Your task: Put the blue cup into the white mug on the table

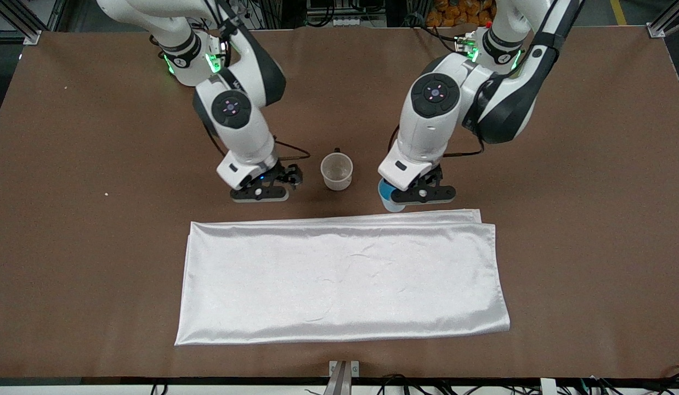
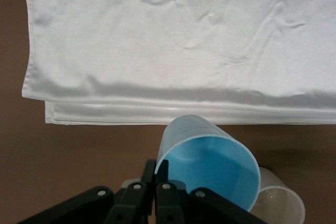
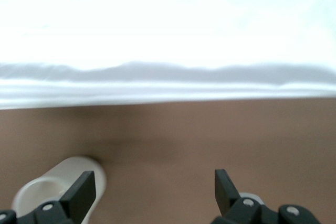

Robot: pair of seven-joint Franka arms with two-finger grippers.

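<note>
1. Your left tool [image 1: 424, 193] is clamped on the cup [image 1: 388, 198], tilted over the table [image 1: 564, 230] beside the mug [image 1: 337, 171].
2. Your right tool [image 1: 261, 192] hangs beside the mug, fingers apart, empty.
3. The cloth [image 1: 342, 280] lies nearer the camera.

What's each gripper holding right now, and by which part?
Left gripper is shut on the blue cup, pinching its rim wall. Right gripper is open beside the white mug, holding nothing.

My two arms: glossy white shells with black joints

Green rings glow near each shoulder; round dark caps carry small red marks; thin black cables trail to black grippers with silver screws.
</note>
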